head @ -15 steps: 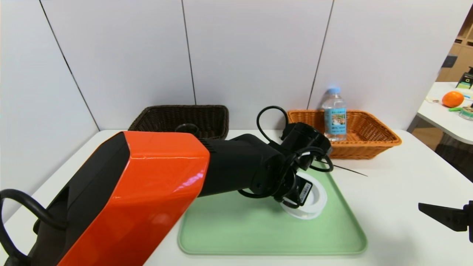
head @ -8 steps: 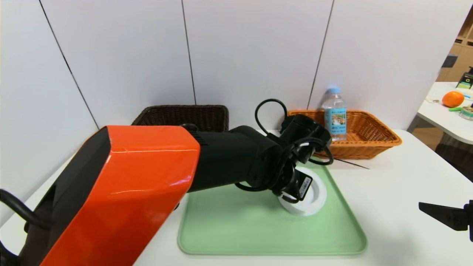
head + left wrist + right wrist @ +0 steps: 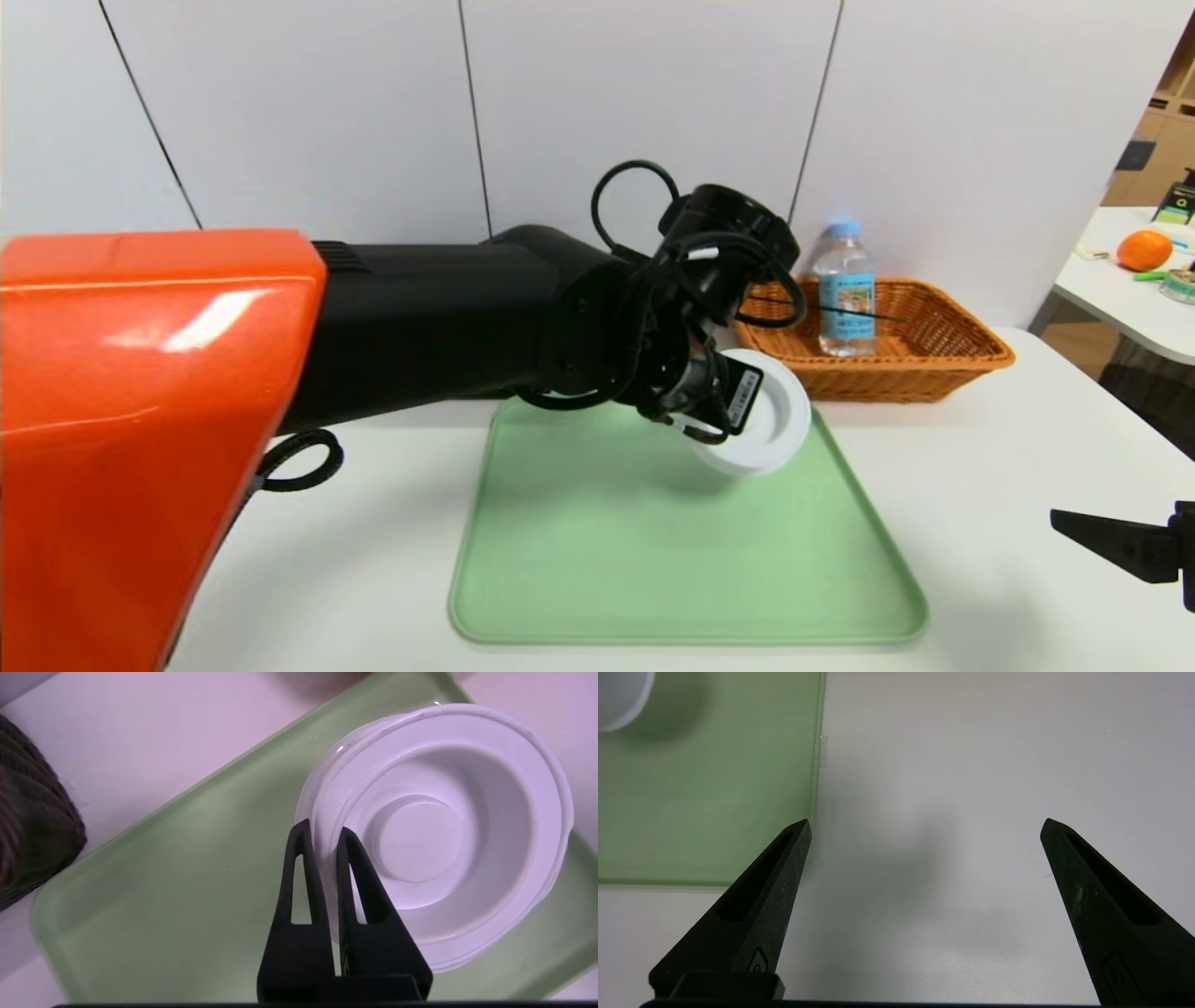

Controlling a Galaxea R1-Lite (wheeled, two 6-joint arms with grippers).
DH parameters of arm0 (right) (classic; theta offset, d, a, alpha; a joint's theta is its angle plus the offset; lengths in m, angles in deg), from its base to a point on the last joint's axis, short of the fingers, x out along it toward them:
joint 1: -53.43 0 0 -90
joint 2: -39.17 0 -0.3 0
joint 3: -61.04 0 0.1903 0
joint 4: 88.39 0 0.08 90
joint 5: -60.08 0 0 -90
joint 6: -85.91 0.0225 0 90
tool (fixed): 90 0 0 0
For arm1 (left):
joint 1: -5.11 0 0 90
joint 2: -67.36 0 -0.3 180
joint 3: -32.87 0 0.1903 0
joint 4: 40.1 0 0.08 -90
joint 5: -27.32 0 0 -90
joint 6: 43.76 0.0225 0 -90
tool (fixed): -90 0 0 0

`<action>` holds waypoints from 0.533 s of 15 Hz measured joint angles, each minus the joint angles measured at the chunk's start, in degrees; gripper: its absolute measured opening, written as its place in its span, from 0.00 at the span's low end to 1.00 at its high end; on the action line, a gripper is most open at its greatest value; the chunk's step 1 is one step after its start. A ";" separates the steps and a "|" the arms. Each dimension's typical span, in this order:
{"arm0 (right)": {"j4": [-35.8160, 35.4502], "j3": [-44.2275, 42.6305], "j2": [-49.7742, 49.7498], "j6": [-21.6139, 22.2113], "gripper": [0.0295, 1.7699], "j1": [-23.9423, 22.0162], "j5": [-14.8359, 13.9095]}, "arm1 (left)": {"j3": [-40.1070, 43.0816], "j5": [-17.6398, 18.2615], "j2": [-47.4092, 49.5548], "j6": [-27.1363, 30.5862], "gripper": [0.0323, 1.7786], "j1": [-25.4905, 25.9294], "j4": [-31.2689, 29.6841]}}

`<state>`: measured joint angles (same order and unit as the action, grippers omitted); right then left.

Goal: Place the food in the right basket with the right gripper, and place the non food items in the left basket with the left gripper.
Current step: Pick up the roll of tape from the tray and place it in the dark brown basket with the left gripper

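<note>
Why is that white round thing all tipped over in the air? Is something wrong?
Nothing is broken. The round white plastic bowl hangs tilted above the pale green plastic tray only because the left end effector pinches its rim on one side. The clear plastic water bottle stands upright in the orange-tan woven wicker basket.

Behind your white bench [image 3: 1027,485] stood a pale panelled wall [image 3: 644,121] with thin dark seams, while off to the right a second white table [image 3: 1120,289] carried an orange fruit [image 3: 1144,250], with wooden shelving [image 3: 1158,149] beyond it.
</note>
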<state>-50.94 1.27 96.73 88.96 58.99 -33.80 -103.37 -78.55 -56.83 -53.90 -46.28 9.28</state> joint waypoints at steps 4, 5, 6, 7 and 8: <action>0.05 -0.12 -0.04 0.01 0.96 0.09 0.07 | 0.02 0.00 4.96 0.87 0.05 5.21 2.07; 0.05 -0.09 -0.06 0.00 0.96 0.09 0.16 | 0.02 0.06 6.23 1.63 0.05 6.94 2.36; 0.02 -0.01 -0.06 0.01 0.96 0.06 0.30 | 0.02 0.09 7.41 2.46 0.05 8.87 2.47; 0.02 -0.01 -0.04 0.00 0.96 0.09 0.38 | 0.02 0.05 8.59 3.10 0.05 11.04 2.54; 0.00 -0.06 -0.02 -0.05 0.96 0.09 0.40 | 0.02 0.09 9.56 3.67 0.05 13.17 2.58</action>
<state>-50.94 1.21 96.70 88.91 59.08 -33.39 -103.35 -78.47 -47.28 -50.23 -33.12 11.87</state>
